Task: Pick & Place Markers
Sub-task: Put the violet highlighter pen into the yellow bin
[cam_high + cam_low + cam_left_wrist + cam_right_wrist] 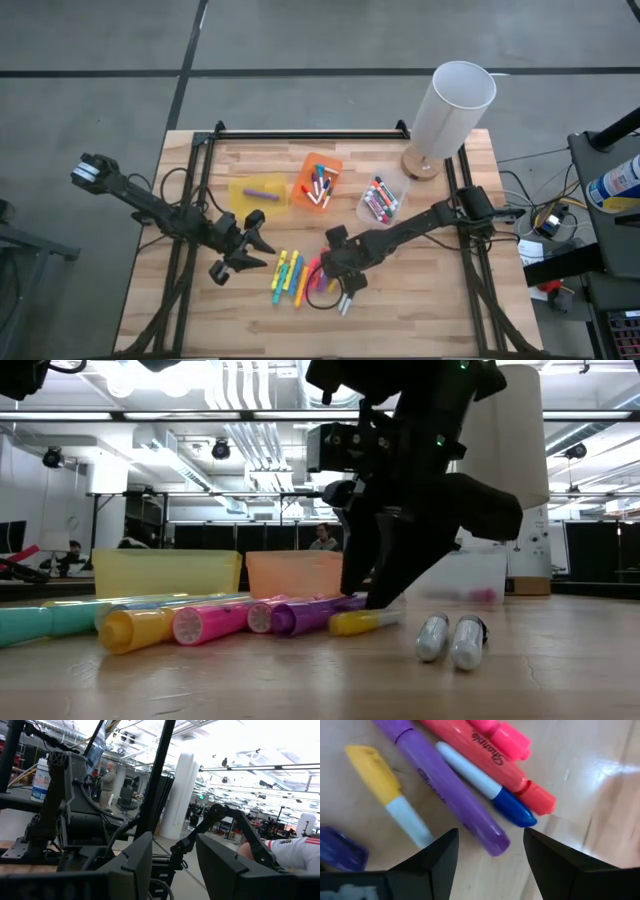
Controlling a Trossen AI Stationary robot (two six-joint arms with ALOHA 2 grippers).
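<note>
Loose markers (pixel 300 278) in yellow, pink, blue, green and purple lie flat in a cluster on the wooden table's near middle. My right gripper (pixel 490 837) points steeply down over the cluster's right part, open. Its fingers stand on either side of the end of a purple marker (pixel 445 795). Beside that marker lie a yellow-and-white marker (pixel 385 790) and a blue-capped white one (pixel 485 790). My left gripper (pixel 245 250) hangs open above the table, left of the cluster, and holds nothing.
Behind the cluster stand a yellow bin (pixel 258 190) with one purple marker, an orange bin (pixel 318 183) and a clear bin (pixel 382 200), both holding markers. A tall white cylinder (pixel 450 110) stands at the far right corner. Two pale markers (pixel 450 638) lie nearest the front edge.
</note>
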